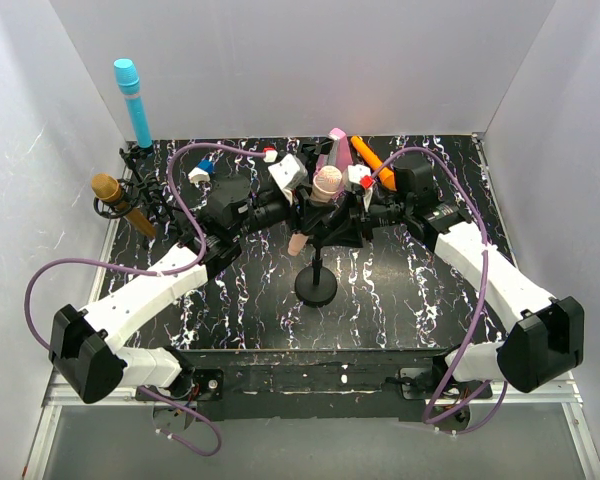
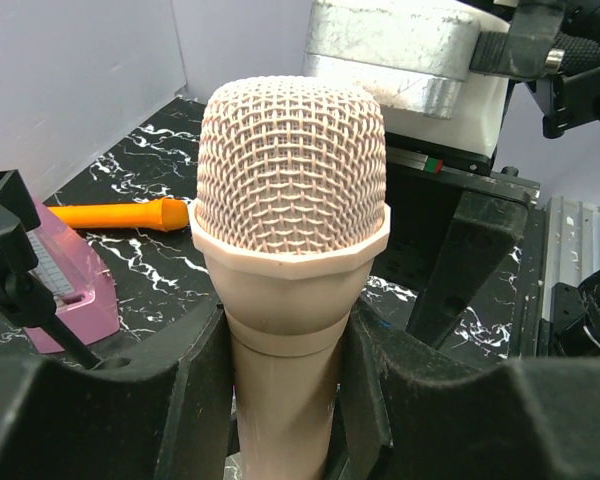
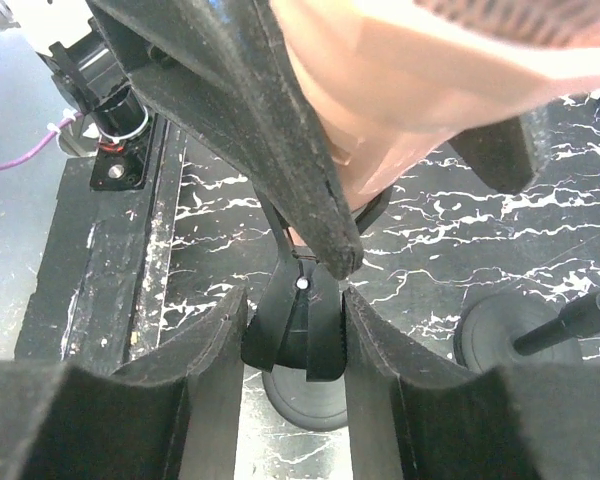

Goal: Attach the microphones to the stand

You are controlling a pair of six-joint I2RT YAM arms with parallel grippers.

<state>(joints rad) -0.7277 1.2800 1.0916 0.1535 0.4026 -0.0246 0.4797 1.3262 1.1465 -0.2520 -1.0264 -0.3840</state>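
Was seating the pale pink-beige microphone [image 2: 290, 200], pinched just below its head by the left gripper [image 2: 285, 350], above the central stand [image 1: 316, 287]. Needed next, probably: pressing its shaft down into the clip [image 3: 295, 350] (squeezed between the jaws of the right gripper [image 3: 292, 305]). Reached in high from left and right, meeting mid-table.

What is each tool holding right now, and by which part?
Left tool holds the pale pink-beige microphone by its handle, just below the head. Right tool pinches the stand clip by its sides.
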